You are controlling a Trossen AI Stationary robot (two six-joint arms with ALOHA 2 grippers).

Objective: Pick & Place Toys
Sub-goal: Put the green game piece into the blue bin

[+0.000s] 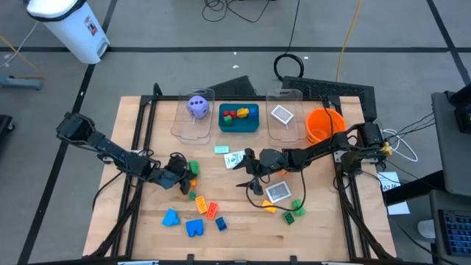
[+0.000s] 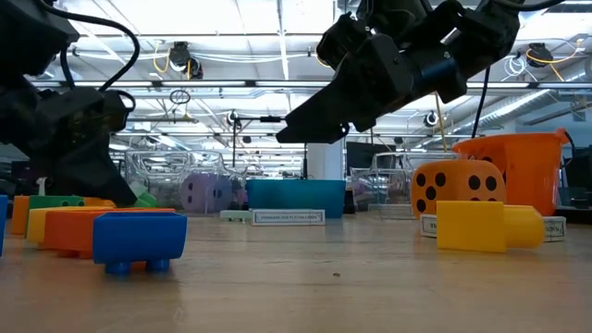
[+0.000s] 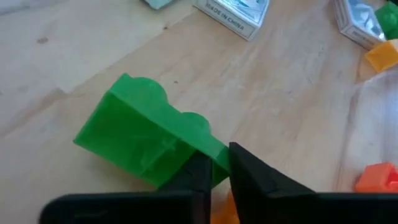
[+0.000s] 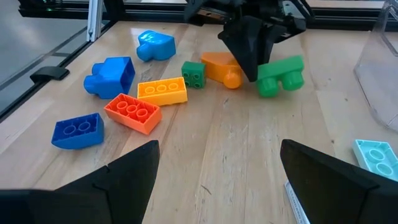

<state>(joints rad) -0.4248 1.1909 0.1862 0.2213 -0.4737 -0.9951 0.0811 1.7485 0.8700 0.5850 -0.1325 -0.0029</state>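
The left gripper (image 1: pixel 184 174) sits at one end of a two-stud brick (image 4: pixel 281 74), with an orange brick (image 4: pixel 222 67) touching it on the other side. Beyond that lie a small four-stud brick (image 4: pixel 193 73), two flat bricks (image 4: pixel 161 91) and three bricks (image 4: pixel 112 76) farther out. The right gripper (image 1: pixel 249 168) hangs between a picture card (image 1: pixel 234 158) and another card (image 1: pixel 278 192), well apart from the left gripper.

Table (image 4: pixel 249 155): pale wood, visible grain, matt
Green brick (image 3: pixel 143 134): smooth plastic, slight sheen
Blue brick (image 2: pixel 139 238): glossy plastic
Bins (image 1: pixel 193 125): clear plastic
Left gripper (image 3: pixel 214 177) fingers (image 3: pixel 255 180): matt black
Orange bowl (image 1: pixel 322 125): smooth plastic
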